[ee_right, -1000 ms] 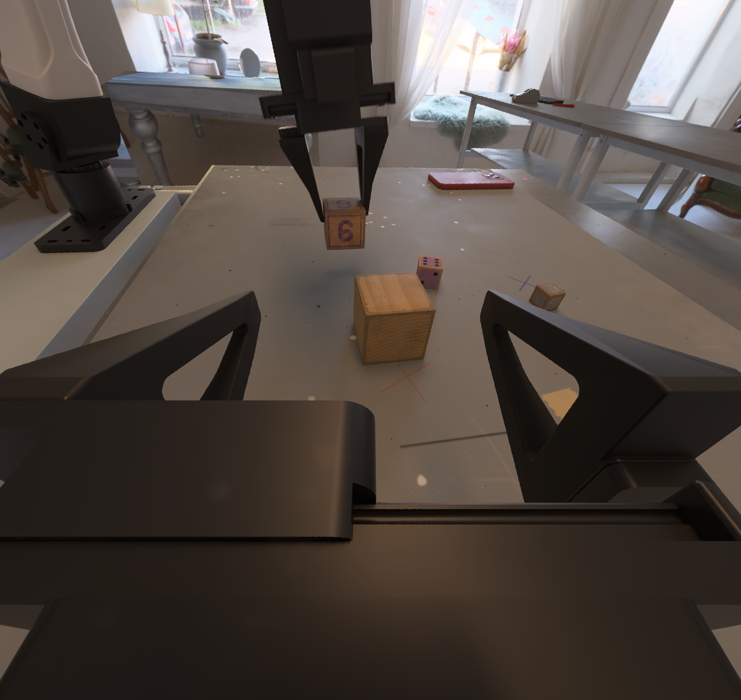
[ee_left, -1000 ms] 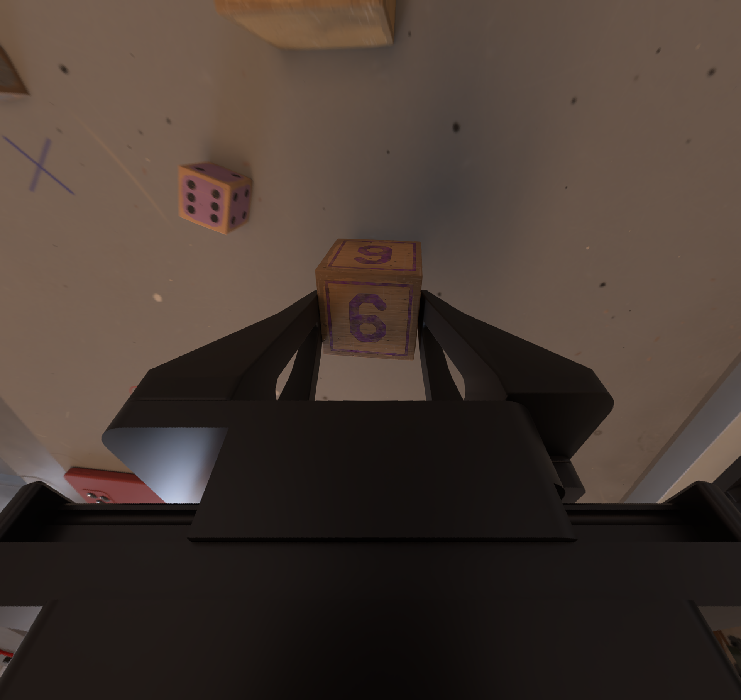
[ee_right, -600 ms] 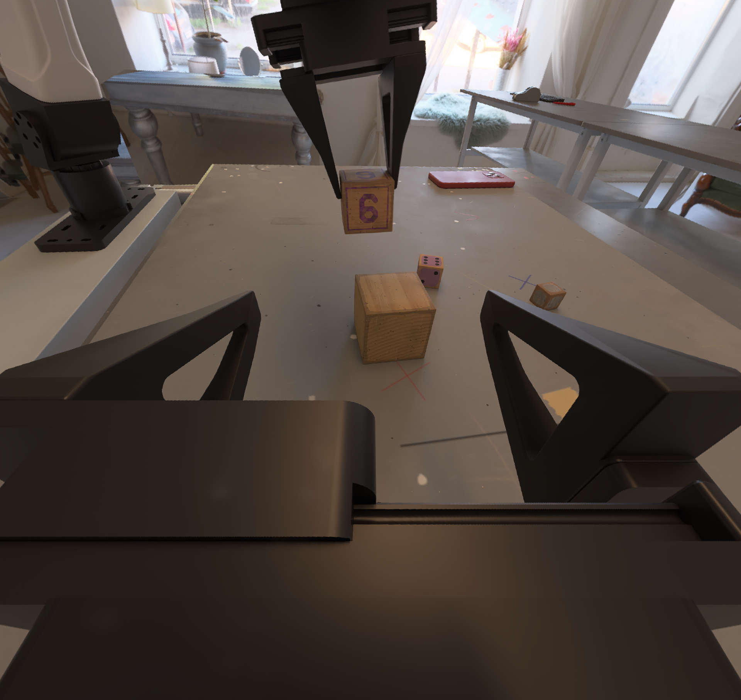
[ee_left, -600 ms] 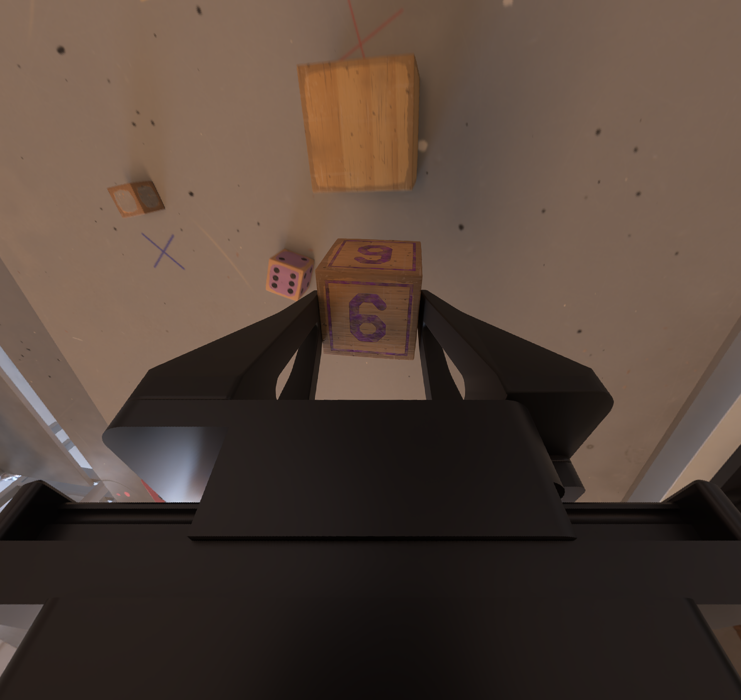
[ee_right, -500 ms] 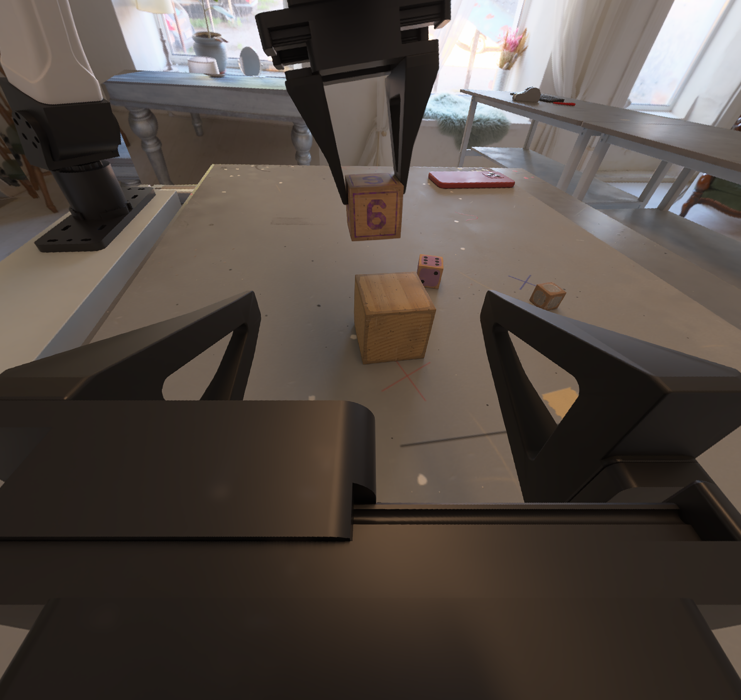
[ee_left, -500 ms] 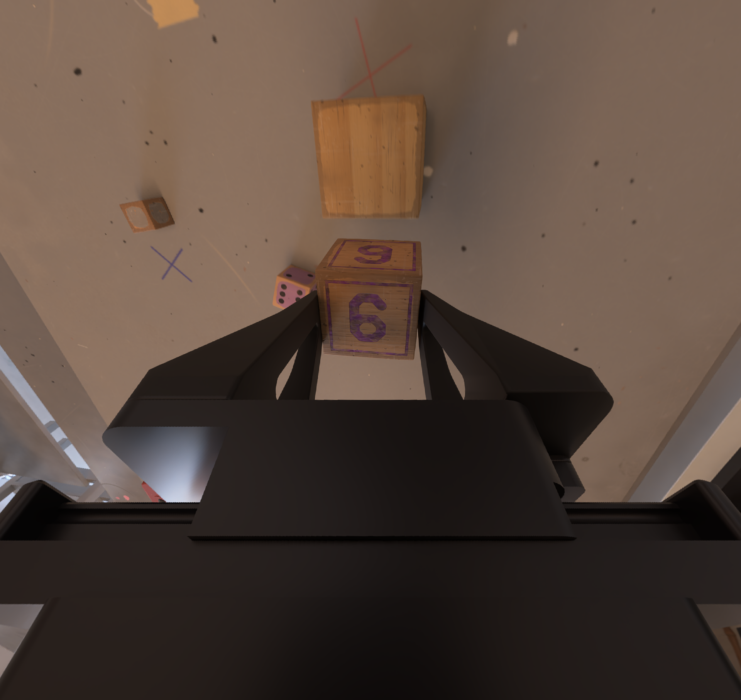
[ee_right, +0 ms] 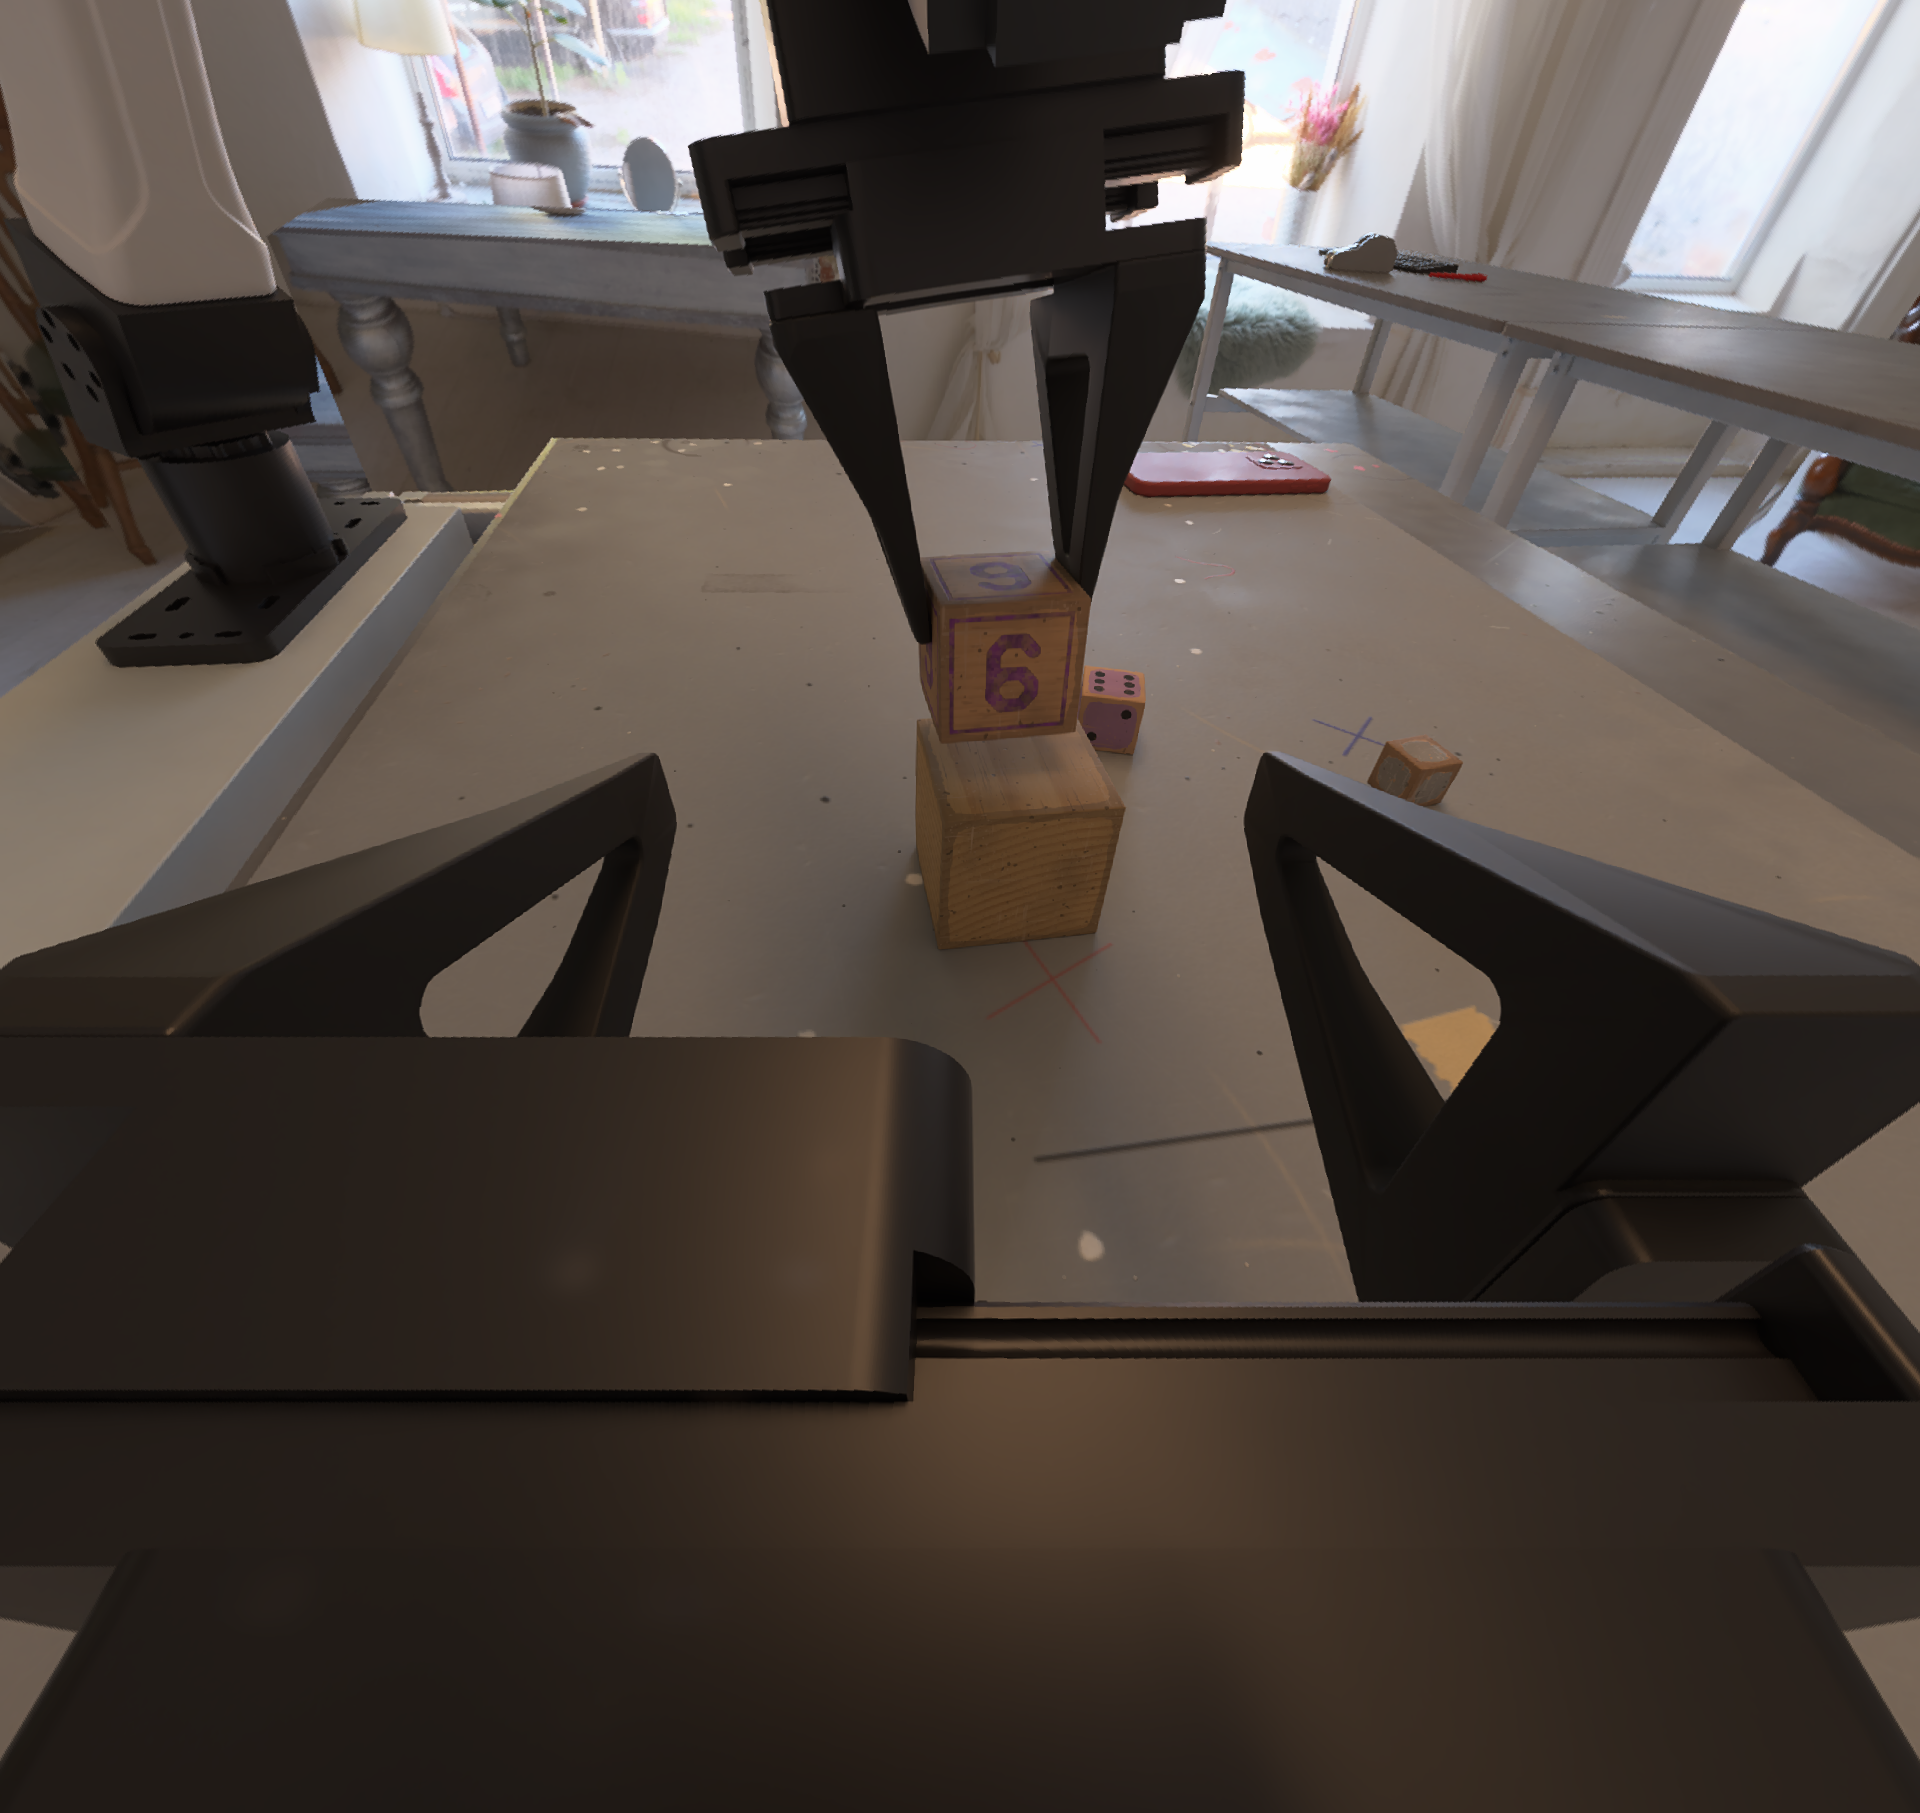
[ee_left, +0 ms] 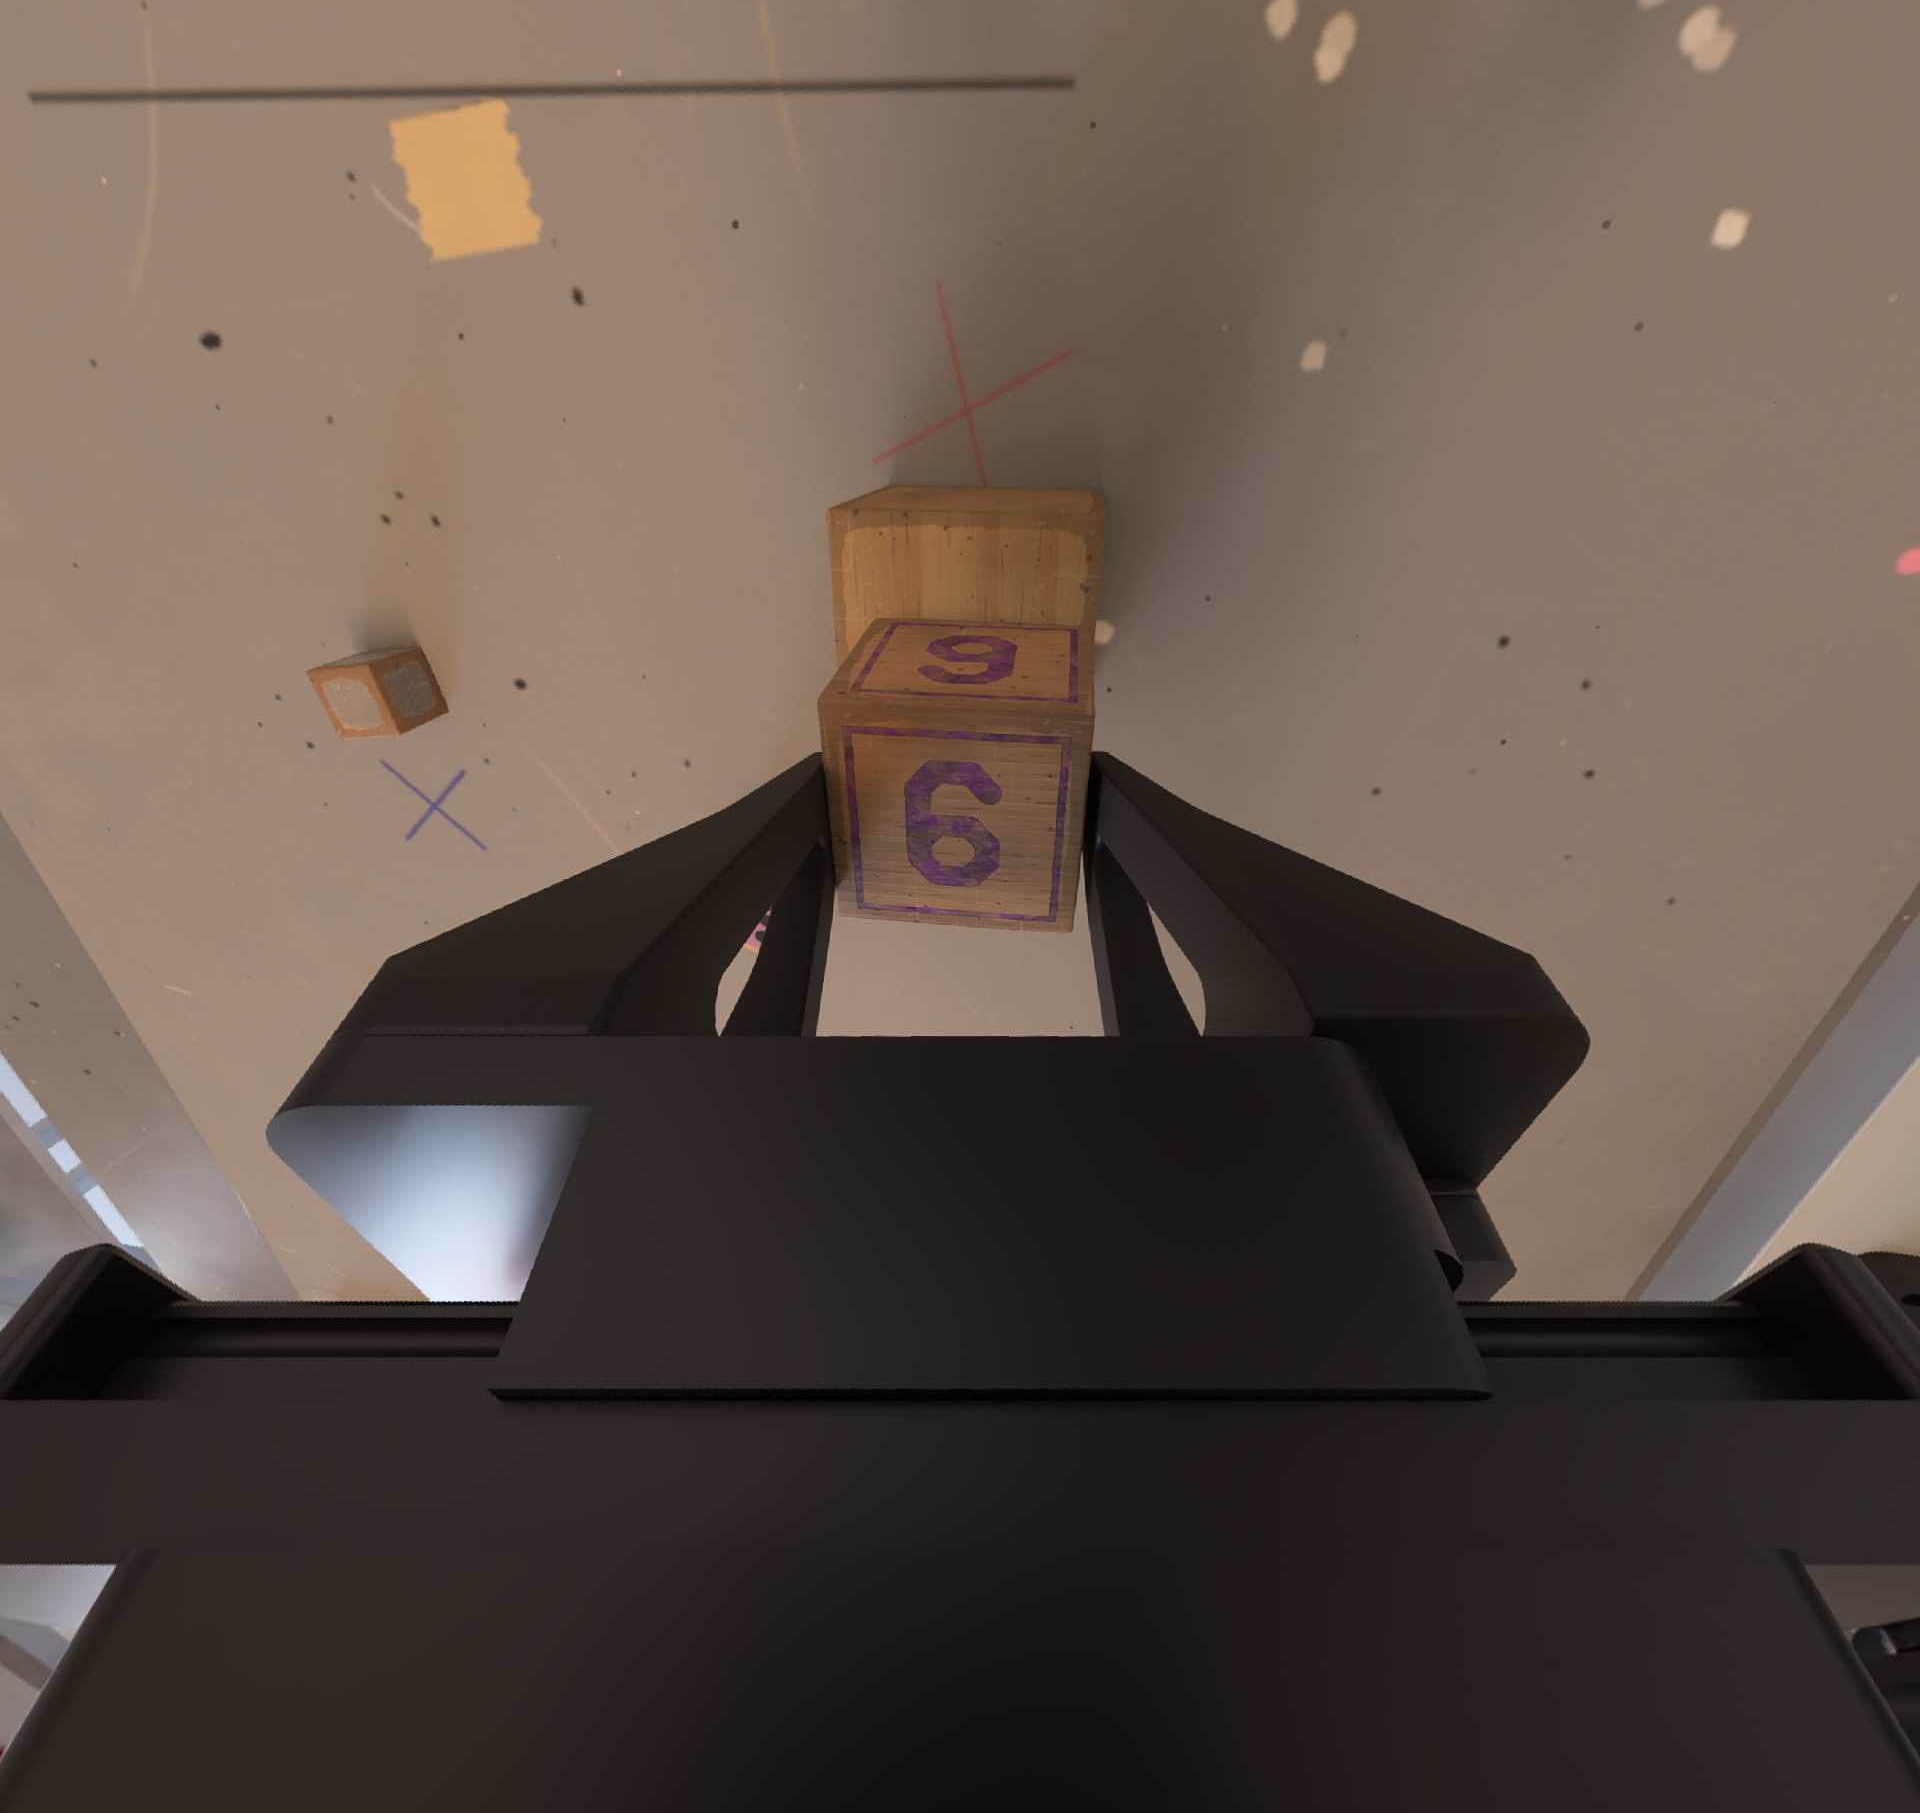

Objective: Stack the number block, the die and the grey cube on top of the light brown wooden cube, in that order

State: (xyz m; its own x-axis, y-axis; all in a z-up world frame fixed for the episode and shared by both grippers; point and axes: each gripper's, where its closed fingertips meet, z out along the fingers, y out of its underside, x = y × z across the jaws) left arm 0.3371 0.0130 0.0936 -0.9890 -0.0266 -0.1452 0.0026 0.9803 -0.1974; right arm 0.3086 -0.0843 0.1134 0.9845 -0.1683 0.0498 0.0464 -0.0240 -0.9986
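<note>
Four blocks, two grippers. The left gripper (ee_right: 997,610) clamps the number block (ee_right: 1006,660) by its sides, directly over the light brown wooden cube (ee_right: 1016,844), touching or just above it. One die (ee_right: 1112,709) sits just behind the cube; the grey cube (ee_right: 1415,771) stands apart. The right gripper (ee_right: 961,932) is spread wide, empty, with the light brown cube and the number block ahead.
</note>
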